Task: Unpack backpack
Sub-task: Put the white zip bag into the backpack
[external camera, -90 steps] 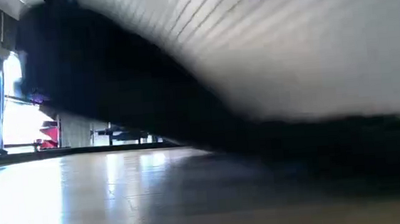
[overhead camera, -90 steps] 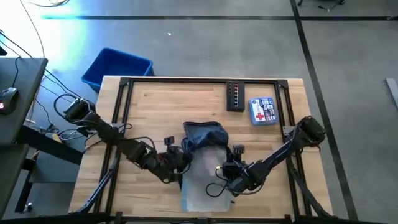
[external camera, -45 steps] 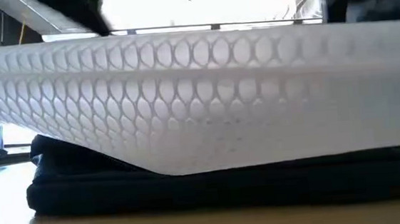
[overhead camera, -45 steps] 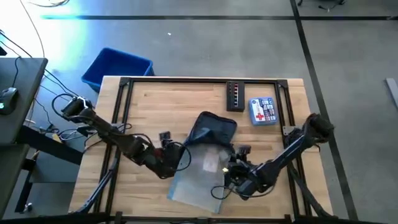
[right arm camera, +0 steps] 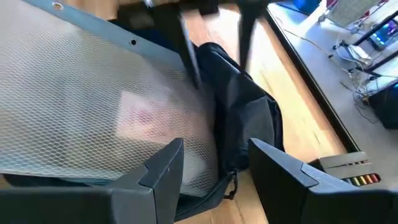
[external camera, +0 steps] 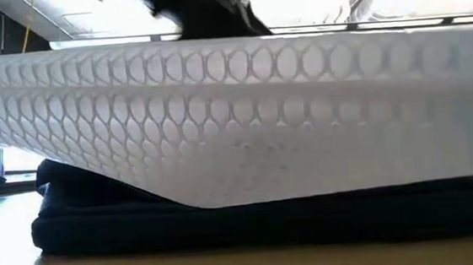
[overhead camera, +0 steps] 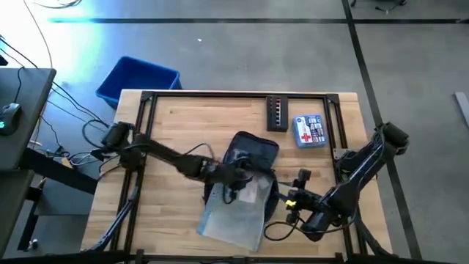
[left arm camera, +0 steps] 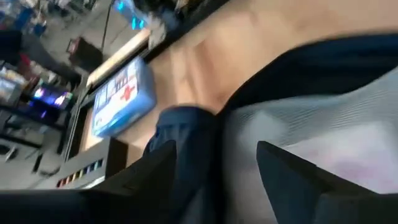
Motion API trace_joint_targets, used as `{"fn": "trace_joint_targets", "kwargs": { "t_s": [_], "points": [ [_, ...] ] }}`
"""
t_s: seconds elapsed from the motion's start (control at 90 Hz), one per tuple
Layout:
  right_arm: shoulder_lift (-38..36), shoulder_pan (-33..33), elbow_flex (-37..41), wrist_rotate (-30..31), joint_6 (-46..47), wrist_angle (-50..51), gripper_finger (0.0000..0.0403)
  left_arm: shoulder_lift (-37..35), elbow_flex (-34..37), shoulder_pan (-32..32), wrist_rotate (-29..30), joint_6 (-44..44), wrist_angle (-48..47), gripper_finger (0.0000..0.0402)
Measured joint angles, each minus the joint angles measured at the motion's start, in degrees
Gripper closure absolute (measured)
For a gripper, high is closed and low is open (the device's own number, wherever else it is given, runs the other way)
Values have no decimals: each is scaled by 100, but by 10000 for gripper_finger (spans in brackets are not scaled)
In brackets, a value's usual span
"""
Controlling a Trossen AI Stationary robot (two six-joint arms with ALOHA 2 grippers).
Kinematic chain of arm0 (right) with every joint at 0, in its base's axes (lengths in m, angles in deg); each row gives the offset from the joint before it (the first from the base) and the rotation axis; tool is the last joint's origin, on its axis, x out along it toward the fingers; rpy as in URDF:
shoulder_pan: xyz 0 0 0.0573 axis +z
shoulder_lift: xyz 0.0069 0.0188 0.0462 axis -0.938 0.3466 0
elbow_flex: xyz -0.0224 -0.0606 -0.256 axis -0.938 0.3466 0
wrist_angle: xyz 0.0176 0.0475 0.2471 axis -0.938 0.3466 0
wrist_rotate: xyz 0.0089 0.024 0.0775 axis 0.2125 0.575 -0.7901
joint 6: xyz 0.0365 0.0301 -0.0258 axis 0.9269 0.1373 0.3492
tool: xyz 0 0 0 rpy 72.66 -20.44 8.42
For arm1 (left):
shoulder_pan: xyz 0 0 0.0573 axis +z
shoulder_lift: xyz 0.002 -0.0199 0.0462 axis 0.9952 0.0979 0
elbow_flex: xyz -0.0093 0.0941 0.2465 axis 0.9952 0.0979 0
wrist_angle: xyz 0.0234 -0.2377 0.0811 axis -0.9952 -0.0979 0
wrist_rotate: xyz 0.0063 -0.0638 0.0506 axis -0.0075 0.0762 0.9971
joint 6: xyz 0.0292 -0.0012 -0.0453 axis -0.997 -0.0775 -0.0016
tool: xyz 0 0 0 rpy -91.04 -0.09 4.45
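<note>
At the near edge of the wooden table (overhead camera: 176, 125), a clear mesh pouch (overhead camera: 234, 213) is being shown lying flat, with its far end overlapping the backpack (overhead camera: 253, 150). In the low view the pouch's honeycomb mesh is filling most of the frame, with dark fabric, probably the backpack, lying under it.

The right gripper (overhead camera: 294, 199) is being held just beside the pouch's right edge, near the front of the table. Its fingers (right arm camera: 163, 171) are being kept spread apart, with nothing between them.

The left gripper (overhead camera: 242, 176) is being reached in over the place where pouch and backpack meet, at the table's middle. Its fingers (left arm camera: 152, 168) are being held apart above the mesh and the navy fabric; whether anything is being touched cannot be told.

The backpack is being seen crumpled at the table's centre, its far end pointing toward the back right.

Farther back on the right, a blue first-aid kit (overhead camera: 309, 130) is lying just beside a dark case (overhead camera: 277, 113) with coloured marks. Beyond the table's far left corner, a blue bin (overhead camera: 138, 79) is standing on the floor.
</note>
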Motion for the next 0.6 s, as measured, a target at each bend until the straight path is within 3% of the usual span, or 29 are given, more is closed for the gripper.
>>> {"fn": "trace_joint_targets", "kwargs": {
  "t_s": [0.211,0.356,0.456,0.6],
  "points": [
    [3,26,13,-210,92,-15,238,821,-444,396,61,-73,-23,182],
    [40,-56,15,-761,-16,-154,238,1195,-663,464,671,-300,-17,194],
    [266,-155,16,-1220,-440,-533,238,1259,-725,411,1062,-438,-37,244],
    [726,-510,17,-1204,-699,-899,238,1230,-847,338,1107,-261,-21,366]
  ]
}}
